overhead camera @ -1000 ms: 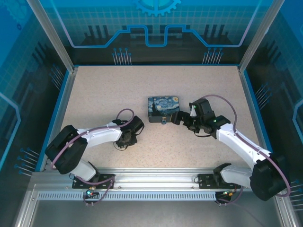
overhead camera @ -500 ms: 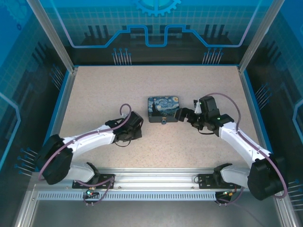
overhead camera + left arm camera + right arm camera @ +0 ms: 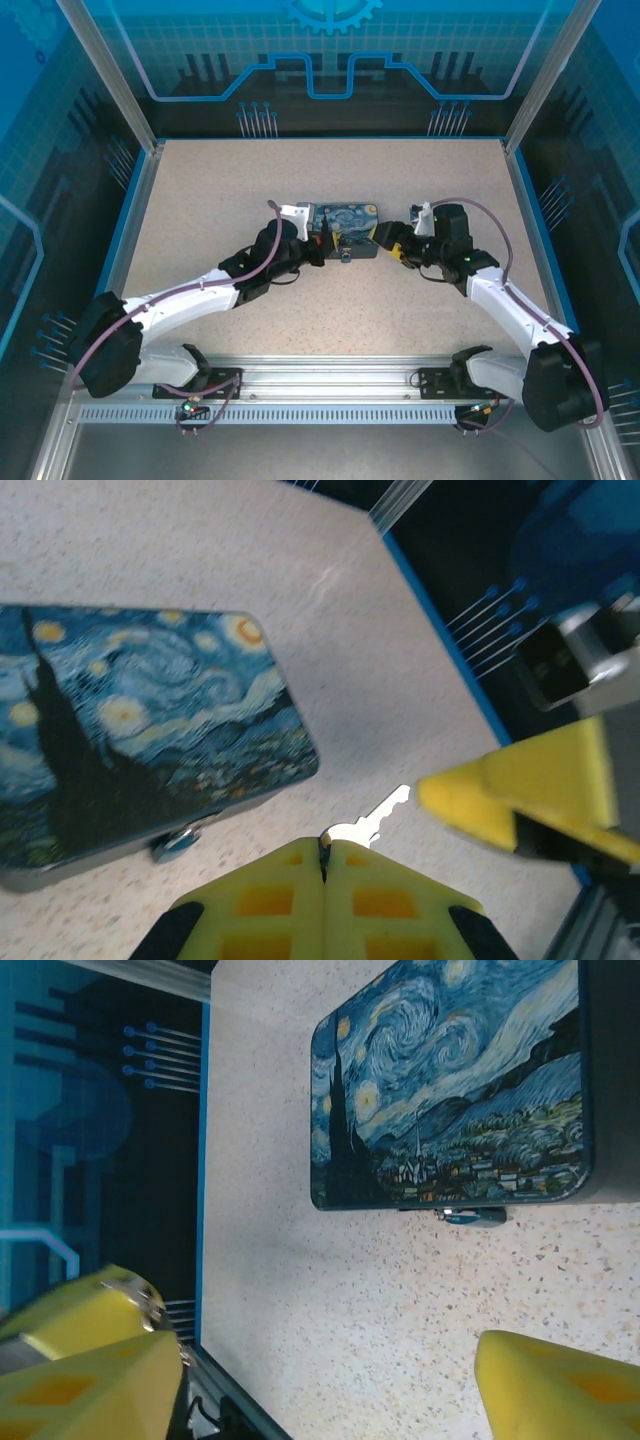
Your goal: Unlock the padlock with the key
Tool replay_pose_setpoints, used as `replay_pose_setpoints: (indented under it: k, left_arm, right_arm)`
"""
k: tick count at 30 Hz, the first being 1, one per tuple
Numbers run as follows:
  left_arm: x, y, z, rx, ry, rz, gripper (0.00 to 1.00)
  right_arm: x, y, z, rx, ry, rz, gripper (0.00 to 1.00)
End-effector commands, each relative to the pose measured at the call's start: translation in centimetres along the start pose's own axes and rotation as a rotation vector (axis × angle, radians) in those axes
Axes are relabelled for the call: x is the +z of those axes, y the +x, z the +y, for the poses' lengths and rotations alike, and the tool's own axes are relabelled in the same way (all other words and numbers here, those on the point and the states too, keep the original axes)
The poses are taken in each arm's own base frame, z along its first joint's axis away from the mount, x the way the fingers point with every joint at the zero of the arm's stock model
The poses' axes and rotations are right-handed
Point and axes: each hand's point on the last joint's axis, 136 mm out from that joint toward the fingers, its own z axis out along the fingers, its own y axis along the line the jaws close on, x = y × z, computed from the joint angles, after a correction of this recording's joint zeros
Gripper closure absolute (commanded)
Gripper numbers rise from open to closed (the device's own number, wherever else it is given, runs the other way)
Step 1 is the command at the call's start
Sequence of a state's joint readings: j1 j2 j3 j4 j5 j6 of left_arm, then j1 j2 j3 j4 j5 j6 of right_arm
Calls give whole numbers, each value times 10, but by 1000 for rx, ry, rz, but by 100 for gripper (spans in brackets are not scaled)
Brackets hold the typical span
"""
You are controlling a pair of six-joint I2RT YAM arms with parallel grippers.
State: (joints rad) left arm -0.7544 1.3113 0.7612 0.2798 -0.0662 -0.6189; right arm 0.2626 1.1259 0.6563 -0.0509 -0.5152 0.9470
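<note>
Left wrist view: the padlock (image 3: 178, 842) is a small teal body at the front edge of the painted tin (image 3: 130, 710), touching its side wall low against the worktop (image 3: 330, 630). Its shackle and keyhole are too small to make out, so I cannot tell whether it is locked. The key (image 3: 372, 818) is off to one side of it, near but apart. It is a pale sliver whose bow is pinched in the left end effector (image 3: 322, 845), whose yellow fingers are pressed together. The blade sticks out past the fingertips, pointing away from the padlock rather than at it.

In the right wrist view the padlock (image 3: 472, 1217) shows again at the tin's edge, with bare worktop between it and the right end effector (image 3: 328, 1360), whose fingers are spread wide and hold nothing. From above, both end effectors flank the tin, the left (image 3: 318, 243) just beside the padlock (image 3: 345, 257).

By my judgement the task is at an early middle stage. The key is in hand and brought close. It has yet to be turned toward the keyhole, inserted and twisted, and the right side may need to steady the lock.
</note>
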Motion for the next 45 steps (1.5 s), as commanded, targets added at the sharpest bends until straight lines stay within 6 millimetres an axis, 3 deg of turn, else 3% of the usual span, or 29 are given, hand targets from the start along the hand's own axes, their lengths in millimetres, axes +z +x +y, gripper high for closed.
replay_pose_setpoints:
  k: [1, 4, 9, 19, 21, 34, 45]
  left_arm:
    - [5, -18, -13, -109, 42, -83, 100]
    - [10, -18, -12, -183, -6, -68, 100]
    - [18, -4, -7, -319, -75, 2, 100]
    - [23, 11, -19, -371, -57, 52, 100]
    - [22, 12, -19, -370, -62, 54, 100]
    - [13, 2, -26, -368, -41, 26, 100]
    - [11, -1, -29, -367, -30, 21, 100]
  right_arm:
    - [-5, -7, 27, 4, -130, -54, 34]
    - [-8, -11, 36, -40, -154, -94, 48]
    - [-7, -17, 59, -102, -205, -137, 60]
    - [14, -16, 80, -127, -213, -108, 62]
    - [17, -18, 88, -141, -231, -112, 65]
    - [30, -13, 72, -117, -177, -97, 68]
    - [41, -8, 74, -116, -169, -74, 69]
